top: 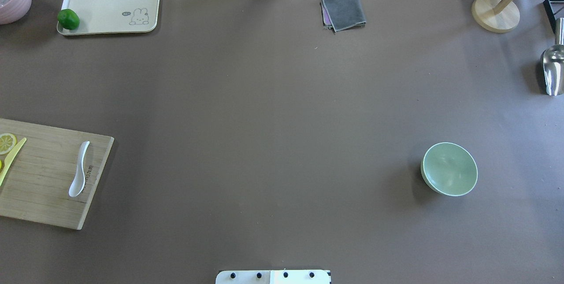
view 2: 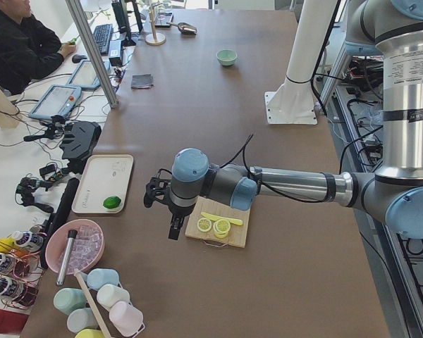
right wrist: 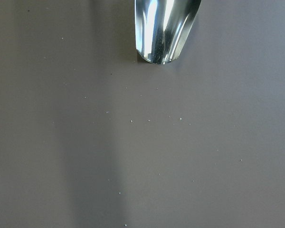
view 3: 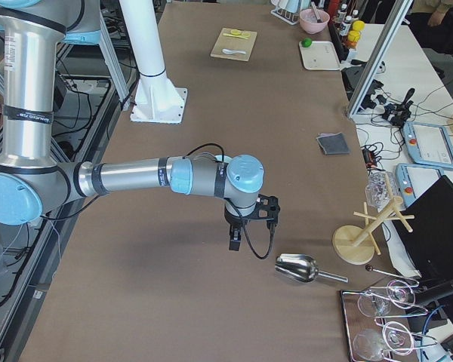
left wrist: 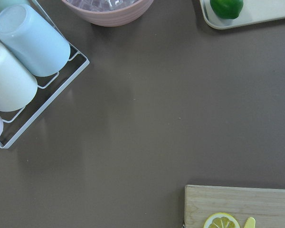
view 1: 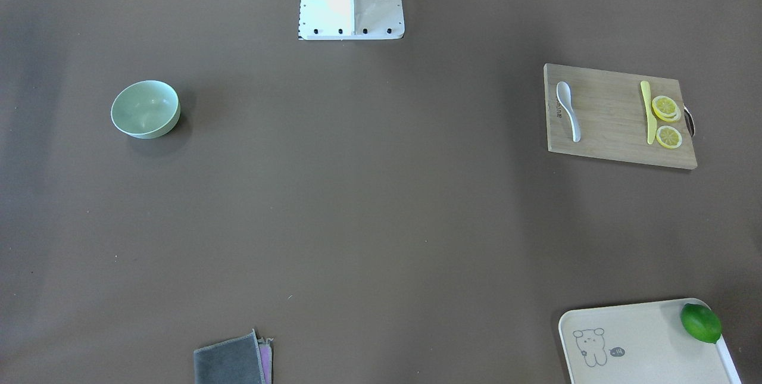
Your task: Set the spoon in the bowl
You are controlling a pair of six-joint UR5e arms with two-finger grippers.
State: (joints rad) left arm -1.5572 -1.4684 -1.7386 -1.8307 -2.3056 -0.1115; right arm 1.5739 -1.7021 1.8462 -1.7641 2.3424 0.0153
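Note:
The white spoon (view 1: 568,110) lies on a wooden cutting board (view 1: 613,128) on the robot's left side; it also shows in the overhead view (top: 79,169). The mint-green bowl (view 1: 145,109) stands empty on the robot's right side, also in the overhead view (top: 449,168). My left gripper (view 2: 173,231) hangs over the table just off the board's outer end, away from the spoon. My right gripper (view 3: 234,241) hangs over the table's right end, beyond the bowl. Both grippers show only in the side views, so I cannot tell whether they are open or shut.
A yellow knife (view 1: 649,113) and lemon slices (view 1: 665,109) share the board. A cream tray (view 1: 643,342) holds a lime (view 1: 700,322). A grey cloth (view 1: 229,363) lies at the far edge. A metal scoop (top: 553,70) and a wooden stand (top: 495,11) are at the right end. Cups (left wrist: 23,66) are at the left end.

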